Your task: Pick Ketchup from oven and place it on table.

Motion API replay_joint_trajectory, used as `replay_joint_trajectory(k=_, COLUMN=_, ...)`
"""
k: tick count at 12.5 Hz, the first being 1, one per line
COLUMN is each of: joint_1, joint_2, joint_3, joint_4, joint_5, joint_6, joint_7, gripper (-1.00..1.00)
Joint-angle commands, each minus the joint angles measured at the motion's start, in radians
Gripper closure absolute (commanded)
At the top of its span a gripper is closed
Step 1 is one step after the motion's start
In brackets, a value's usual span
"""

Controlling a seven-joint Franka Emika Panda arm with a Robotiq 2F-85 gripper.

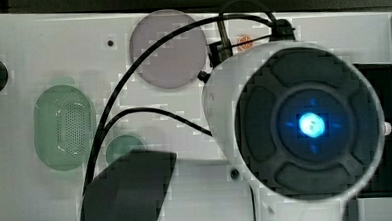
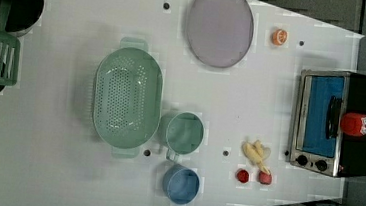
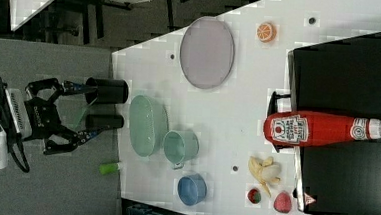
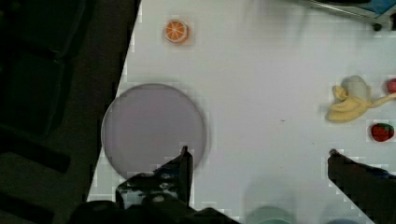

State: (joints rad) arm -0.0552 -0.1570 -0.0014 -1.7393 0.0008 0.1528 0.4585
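The Ketchup (image 2: 360,124) is a small red bottle with a white label and white cap. It lies on its side on the black roof of the oven (image 2: 320,120), above the shut glass door. The right view shows the Ketchup (image 3: 317,129) on the oven (image 3: 351,72) at the right view's right. My gripper (image 3: 89,112) hangs high above the white table (image 3: 238,110), open and empty. In the wrist view the gripper (image 4: 259,158) has wide-spread fingers (image 4: 182,170) over the table (image 4: 266,70).
On the table lie a grey plate (image 2: 220,26), an orange slice (image 2: 279,36), a green colander (image 2: 127,103), a green cup (image 2: 184,132), a blue cup (image 2: 181,184), a banana (image 2: 257,153) and two strawberries (image 2: 242,176). Dark cylinders (image 3: 107,91) stand at the table's edge.
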Motion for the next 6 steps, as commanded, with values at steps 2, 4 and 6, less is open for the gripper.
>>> replay_joint_trajectory(k=2, joint_1=0.011, joint_2=0.06, joint_3=-0.012, joint_4=-0.022, joint_5=0.005, joint_6=-0.049, joint_7=0.019, gripper=-1.0)
replay_joint_trajectory(k=4, joint_1=0.011, joint_2=0.064, joint_3=-0.012, joint_4=-0.023, joint_5=0.005, joint_6=-0.049, joint_7=0.019, gripper=-1.0)
replay_joint_trajectory(k=6, joint_1=0.011, joint_2=0.068, joint_3=-0.012, joint_4=-0.023, joint_5=0.005, joint_6=-0.049, joint_7=0.019, gripper=-1.0)
